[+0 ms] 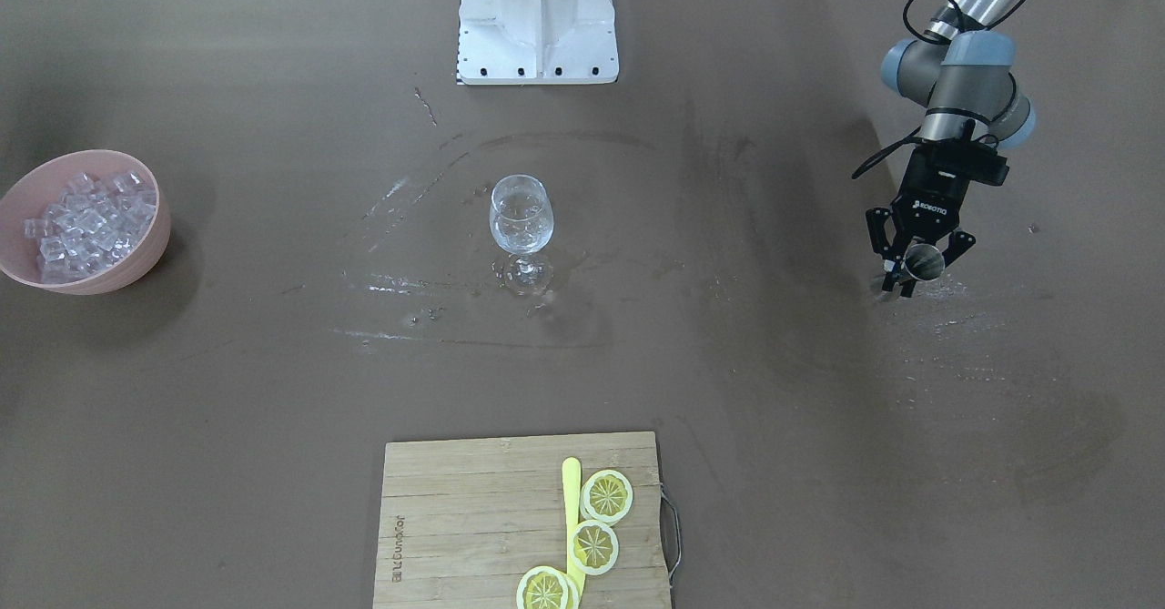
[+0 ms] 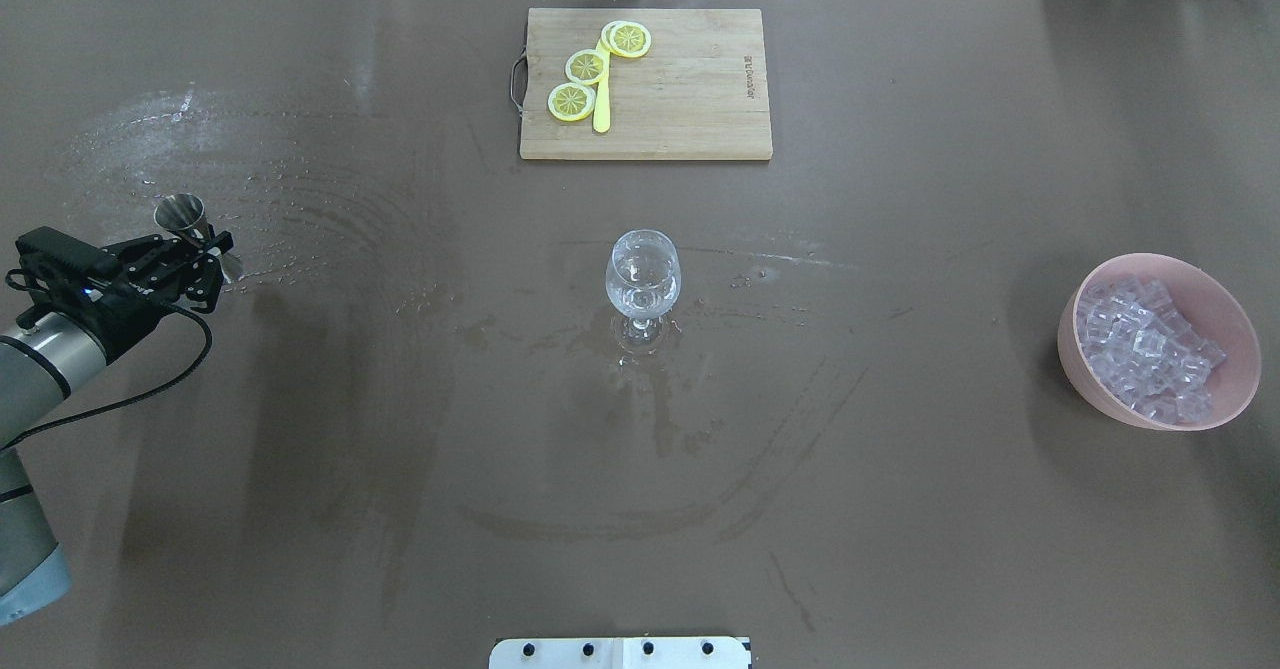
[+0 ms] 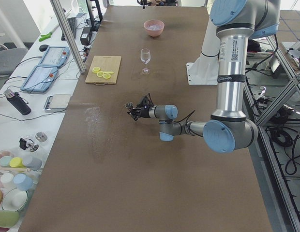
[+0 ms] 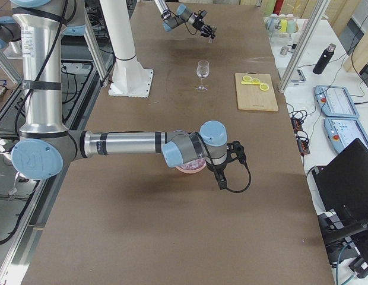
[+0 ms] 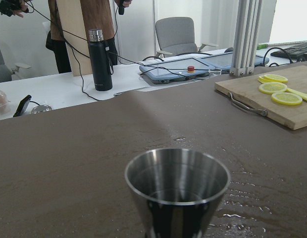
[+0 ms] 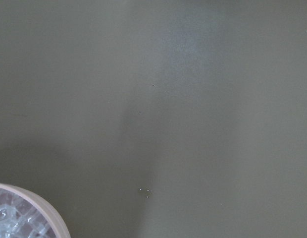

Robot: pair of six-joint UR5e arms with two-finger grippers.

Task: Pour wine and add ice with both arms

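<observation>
A clear wine glass (image 1: 521, 218) (image 2: 642, 274) stands upright mid-table and seems to hold a little clear liquid; I cannot make out wine as such. My left gripper (image 1: 901, 289) (image 2: 215, 261) is shut on the waist of a steel jigger (image 1: 926, 263) (image 2: 182, 215), upright and low over wet table, far to the glass's left. The left wrist view shows the jigger's open cup (image 5: 177, 178) close up. Ice (image 1: 86, 222) (image 2: 1150, 349) fills a pink bowl (image 1: 136, 263) (image 2: 1085, 379). My right gripper (image 4: 221, 178) hangs beside that bowl; I cannot tell its state.
A wooden cutting board (image 1: 473, 518) (image 2: 690, 99) with lemon slices (image 2: 586, 66) and a yellow knife lies at the far edge. Wet streaks (image 2: 300, 219) mark the brown table. The white robot base (image 1: 537, 26) stands at the near edge. A person stands beyond the side table (image 5: 69, 34).
</observation>
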